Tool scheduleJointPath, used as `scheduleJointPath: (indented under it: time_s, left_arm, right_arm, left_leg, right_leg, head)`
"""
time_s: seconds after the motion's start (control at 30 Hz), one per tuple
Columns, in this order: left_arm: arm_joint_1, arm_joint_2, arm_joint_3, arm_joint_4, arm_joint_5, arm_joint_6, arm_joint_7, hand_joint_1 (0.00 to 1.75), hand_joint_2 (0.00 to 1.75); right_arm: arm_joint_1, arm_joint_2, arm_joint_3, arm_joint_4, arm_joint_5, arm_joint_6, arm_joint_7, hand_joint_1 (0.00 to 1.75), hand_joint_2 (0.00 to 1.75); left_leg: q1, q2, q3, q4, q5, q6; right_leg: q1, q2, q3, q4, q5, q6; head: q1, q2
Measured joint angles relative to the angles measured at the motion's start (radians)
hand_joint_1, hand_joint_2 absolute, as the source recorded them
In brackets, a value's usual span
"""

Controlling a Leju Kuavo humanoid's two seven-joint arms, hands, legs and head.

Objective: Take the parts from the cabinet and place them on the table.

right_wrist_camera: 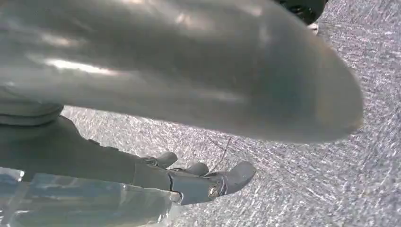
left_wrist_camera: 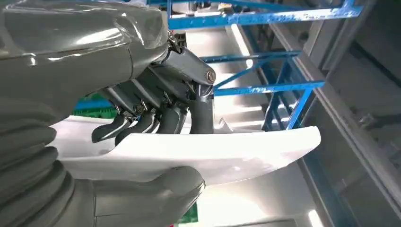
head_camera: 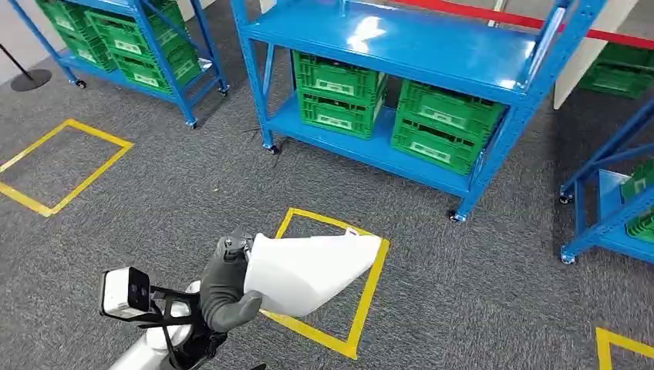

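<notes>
Left hand carrying a white part above the grey carpet.

Left hand (head_camera: 225,287) clamped on the white part (head_camera: 312,270), thumb under one face, fingers (left_wrist_camera: 142,124) over the other, above a yellow floor square (head_camera: 362,304); blue shelving (head_camera: 432,58) with green crates (head_camera: 339,92) beyond. Right hand (right_wrist_camera: 189,177) loosely spread, holding nothing, over carpet (right_wrist_camera: 331,189).

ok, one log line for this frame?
left robot hand: grips white part | right robot hand: empty, fingers apart, over carpet | ahead: blue shelving, green crates

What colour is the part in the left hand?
White part, plain; clearest in the head view.
</notes>
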Motion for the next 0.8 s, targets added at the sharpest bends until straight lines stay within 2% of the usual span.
scheduleJointPath:
  time_s: [0.07, 0.1, 0.13, 0.17, 0.2, 0.23, 0.27, 0.3, 0.33, 0.37, 0.43, 0.47, 0.5, 0.53, 0.6, 0.63, 0.67, 0.7, 0.73, 0.77, 0.8]
  left_arm:
    - [0.002, 0.002, 0.002, 0.0, 0.0, 0.0, -0.003, 1.75, 1.75]
    - [0.004, 0.003, 0.002, 0.0, 0.0, 0.0, -0.005, 1.75, 1.75]
    - [0.004, 0.003, 0.002, 0.0, 0.0, 0.0, -0.006, 1.75, 1.75]
    - [0.005, 0.002, 0.003, 0.0, 0.0, 0.0, -0.007, 1.75, 1.75]
    - [0.002, 0.001, 0.003, 0.0, 0.0, 0.001, -0.008, 1.75, 1.75]
    - [0.003, 0.0, 0.003, 0.001, 0.0, 0.001, -0.008, 1.75, 1.75]
    - [0.006, 0.0, 0.002, 0.001, 0.0, 0.001, -0.008, 1.75, 1.75]
    - [0.011, 0.001, 0.0, 0.002, 0.0, 0.001, -0.008, 1.75, 1.75]
    - [0.013, 0.001, 0.0, 0.003, 0.0, 0.002, -0.008, 1.75, 1.75]
    - [0.015, 0.002, 0.0, 0.005, 0.0, 0.002, -0.008, 1.75, 1.75]
    - [0.014, 0.002, -0.002, 0.005, 0.0, 0.003, -0.01, 1.75, 1.75]
    - [0.014, 0.002, -0.002, 0.005, 0.0, 0.003, -0.011, 1.75, 1.75]
    - [0.014, 0.002, -0.002, 0.005, -0.001, 0.005, -0.014, 1.75, 1.75]
    - [0.015, 0.003, -0.002, 0.005, -0.002, 0.005, -0.015, 1.75, 1.75]
    - [0.015, 0.003, -0.002, 0.005, -0.002, 0.005, -0.016, 1.75, 1.75]
    - [0.014, 0.005, -0.002, 0.005, -0.002, 0.005, -0.016, 1.75, 1.75]
    - [0.014, 0.005, -0.001, 0.005, -0.002, 0.005, -0.017, 1.75, 1.75]
    - [0.012, 0.006, -0.001, 0.005, -0.003, 0.005, -0.017, 1.75, 1.75]
    - [0.012, 0.006, -0.001, 0.005, -0.003, 0.005, -0.017, 1.75, 1.75]
    - [0.012, 0.006, -0.002, 0.005, -0.003, 0.005, -0.017, 1.75, 1.75]
    - [0.013, 0.006, -0.002, 0.005, -0.003, 0.005, -0.017, 1.75, 1.75]
  right_arm:
    - [-0.001, -0.001, 0.0, 0.0, 0.002, 0.0, 0.0, 0.0, 0.0]
    - [-0.003, 0.0, 0.0, 0.0, 0.003, 0.0, 0.0, 0.0, 0.0]
    - [-0.004, 0.001, 0.0, 0.0, 0.003, 0.0, 0.001, 0.0, 0.0]
    - [-0.005, -0.002, 0.001, 0.0, 0.005, 0.0, 0.002, 0.0, 0.0]
    - [-0.005, -0.003, 0.001, 0.0, 0.006, 0.0, 0.002, 0.0, 0.0]
    - [-0.004, -0.002, 0.001, 0.0, 0.006, 0.0, 0.002, 0.0, 0.0]
    - [-0.002, -0.004, 0.002, 0.0, 0.006, 0.0, 0.003, 0.0, 0.0]
    - [0.0, -0.005, 0.002, 0.0, 0.006, 0.0, 0.005, 0.0, 0.0]
    - [0.001, -0.005, 0.003, 0.0, 0.006, 0.0, 0.005, 0.0, 0.0]
    - [0.001, -0.007, 0.005, 0.0, 0.007, 0.0, 0.005, 0.0, 0.0]
    - [0.0, -0.011, 0.007, 0.0, 0.008, 0.0, 0.005, 0.0, 0.0]
    - [-0.001, -0.011, 0.007, 0.0, 0.008, 0.0, 0.005, 0.0, 0.0]
    - [-0.001, -0.01, 0.009, 0.0, 0.009, 0.0, 0.006, 0.0, 0.0]
    - [-0.003, -0.011, 0.01, 0.0, 0.009, 0.0, 0.006, 0.0, 0.0]
    - [-0.006, -0.011, 0.01, 0.0, 0.009, 0.0, 0.006, 0.0, 0.0]
    - [-0.006, -0.009, 0.011, 0.0, 0.009, 0.0, 0.006, 0.0, 0.0]
    - [-0.007, -0.007, 0.011, 0.0, 0.009, 0.0, 0.006, 0.0, 0.0]
    - [-0.007, -0.01, 0.012, 0.0, 0.009, 0.0, 0.006, 0.0, 0.0]
    - [-0.006, -0.01, 0.013, 0.0, 0.009, 0.0, 0.006, 0.0, 0.0]
    - [-0.005, -0.01, 0.015, 0.0, 0.009, 0.0, 0.006, 0.0, 0.0]
    - [-0.005, -0.011, 0.016, 0.0, 0.009, 0.0, 0.006, 0.0, 0.0]
  left_leg:
    - [-0.004, -0.022, -0.009, 0.002, 0.003, 0.007]
    - [-0.006, -0.033, -0.012, -0.002, 0.008, 0.014]
    - [0.001, -0.047, 0.003, -0.029, 0.027, 0.022]
    - [0.004, -0.056, 0.005, -0.044, 0.038, 0.021]
    - [0.006, -0.066, 0.001, -0.047, 0.045, 0.03]
    - [0.006, -0.077, -0.004, -0.047, 0.047, 0.033]
    - [0.005, -0.089, -0.008, -0.047, 0.049, 0.034]
    - [0.004, -0.103, -0.012, -0.046, 0.051, 0.034]
    - [0.005, -0.115, -0.014, -0.045, 0.053, 0.033]
    - [0.005, -0.127, -0.014, -0.043, 0.053, 0.032]
    - [0.008, -0.151, -0.016, -0.03, 0.049, 0.026]
    - [0.008, -0.161, -0.024, -0.018, 0.044, 0.018]
    - [0.001, -0.172, -0.039, 0.003, 0.036, 0.009]
    - [0.002, -0.176, -0.046, 0.005, 0.037, 0.007]
    - [0.009, -0.188, -0.051, 0.004, 0.042, 0.0]
    - [0.01, -0.193, -0.054, 0.009, 0.039, -0.003]
    - [0.007, -0.154, -0.059, 0.023, 0.028, -0.009]
    - [0.009, -0.115, -0.08, 0.073, -0.003, -0.017]
    - [0.015, -0.099, -0.117, 0.149, -0.041, -0.024]
    - [0.02, -0.092, -0.16, 0.234, -0.076, -0.029]
    - [0.024, -0.089, -0.194, 0.298, -0.095, -0.033]
  right_leg:
    - [-0.006, -0.02, 0.0, -0.003, 0.003, 0.007]
    - [-0.005, -0.03, 0.003, -0.009, 0.006, 0.015]
    - [0.0, -0.037, 0.0, -0.011, 0.004, 0.019]
    - [-0.006, 0.0, -0.009, 0.007, -0.007, 0.021]
    - [-0.007, 0.033, -0.034, 0.062, -0.042, 0.013]
    - [-0.007, 0.05, -0.07, 0.138, -0.077, 0.008]
    - [-0.007, 0.058, -0.107, 0.219, -0.108, 0.006]
    - [-0.007, 0.062, -0.141, 0.289, -0.129, 0.009]
    - [-0.008, 0.063, -0.148, 0.304, -0.126, 0.016]
    - [-0.01, 0.063, -0.129, 0.267, -0.105, 0.026]
    - [-0.019, 0.074, -0.041, 0.095, -0.032, 0.049]
    - [-0.028, 0.112, -0.003, 0.016, -0.008, 0.057]
    - [-0.024, 0.132, -0.002, 0.005, -0.013, 0.043]
    - [-0.024, 0.114, -0.005, 0.011, -0.011, 0.031]
    - [-0.016, 0.104, -0.006, 0.011, -0.01, 0.023]
    - [-0.029, 0.094, -0.005, 0.007, -0.006, 0.016]
    - [-0.026, 0.086, -0.003, 0.007, -0.005, 0.012]
    - [-0.026, 0.079, -0.001, 0.007, -0.008, 0.005]
    - [-0.023, 0.071, -0.001, 0.007, -0.009, 0.004]
    - [-0.022, 0.061, -0.001, 0.007, -0.009, 0.003]
    - [-0.021, 0.049, -0.002, 0.007, -0.01, 0.002]
  head:
    - [-0.001, 0.0]
    - [-0.001, 0.0]
    - [-0.001, 0.0]
    - [0.003, 0.0]
    - [0.003, 0.0]
    - [0.008, 0.0]
    - [0.01, 0.0]
    - [0.009, 0.0]
    - [0.009, 0.0]
    - [0.009, 0.0]
    - [0.009, 0.0]
    - [0.01, 0.0]
    - [0.013, 0.0]
    - [0.009, 0.0]
    - [0.011, 0.0]
    - [0.011, 0.0]
    - [0.011, 0.0]
    - [-0.002, 0.0]
    - [-0.001, 0.0]
    - [-0.002, 0.0]
    - [-0.003, 0.0]
